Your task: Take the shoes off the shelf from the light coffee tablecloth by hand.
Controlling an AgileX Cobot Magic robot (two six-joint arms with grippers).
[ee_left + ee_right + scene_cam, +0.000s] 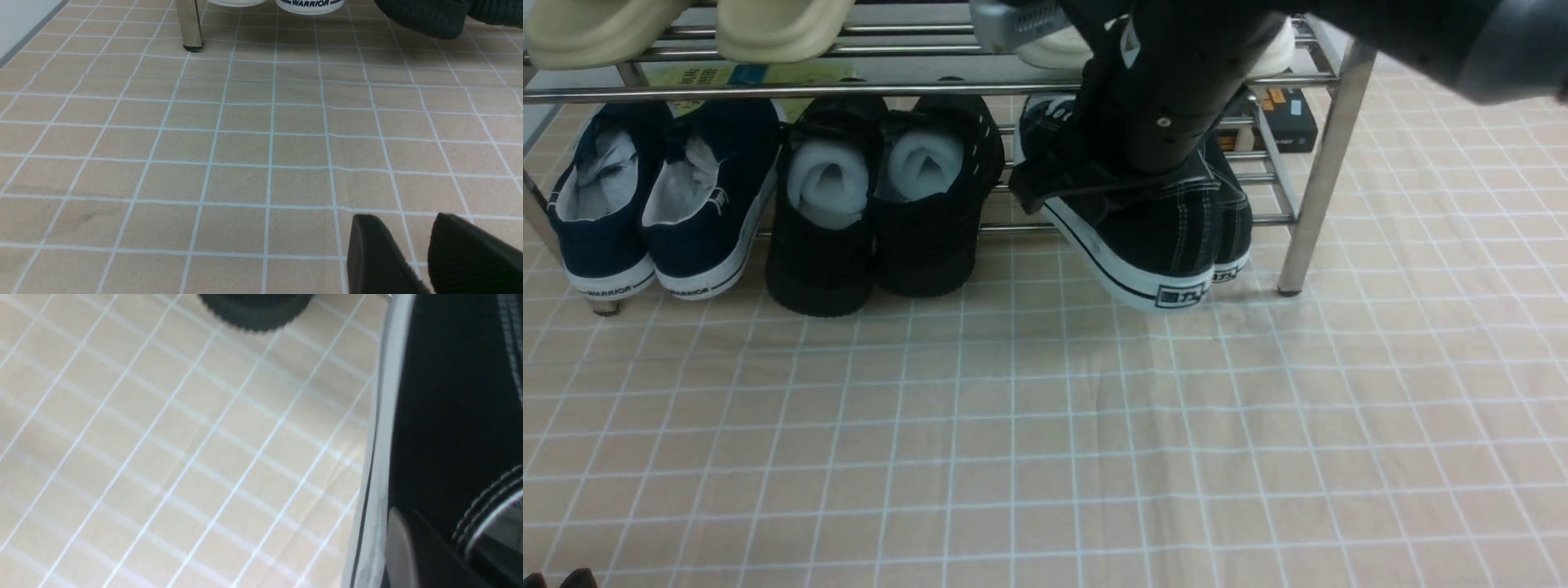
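The left pincer (404,228) hangs agape and empty over the beige white-gridded tablecloth (1045,425), while at the lower right end of the shiny chrome tube shelf (1327,163) the right pincer (408,543) is clamped on one tilted black canvas white-soled sneaker (1168,237).

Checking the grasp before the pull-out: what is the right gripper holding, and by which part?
Right gripper is shut on one black canvas sneaker, at the collar by the heel; the exact contact is hidden.
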